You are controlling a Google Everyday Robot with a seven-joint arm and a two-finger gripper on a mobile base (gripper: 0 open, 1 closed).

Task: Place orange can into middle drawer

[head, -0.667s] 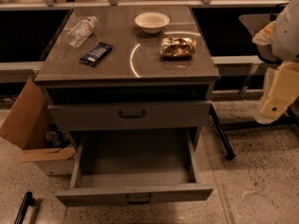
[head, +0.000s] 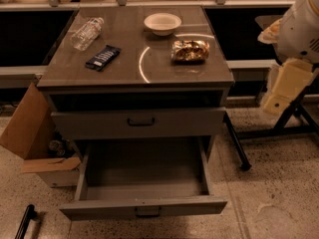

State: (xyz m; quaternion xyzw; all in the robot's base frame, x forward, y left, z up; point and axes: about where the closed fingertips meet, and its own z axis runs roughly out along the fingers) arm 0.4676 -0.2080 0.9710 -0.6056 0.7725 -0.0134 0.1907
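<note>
Gaping open nearest me, the middle drawer (head: 99, 209) sits low and left of the gripper (head: 281, 86), which hangs right of the cabinet (head: 75, 73); clenched or released, I cannot tell. Up and left of the gripper, the orange can (head: 190, 50) lies on the top, just before the white bowl (head: 162, 23).

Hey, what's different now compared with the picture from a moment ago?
The gripper, right of the cabinet, shifted slightly up and left; nothing was taken or let go. The can, bowl, bottle and wrapper on top and the open middle drawer stayed put.
</note>
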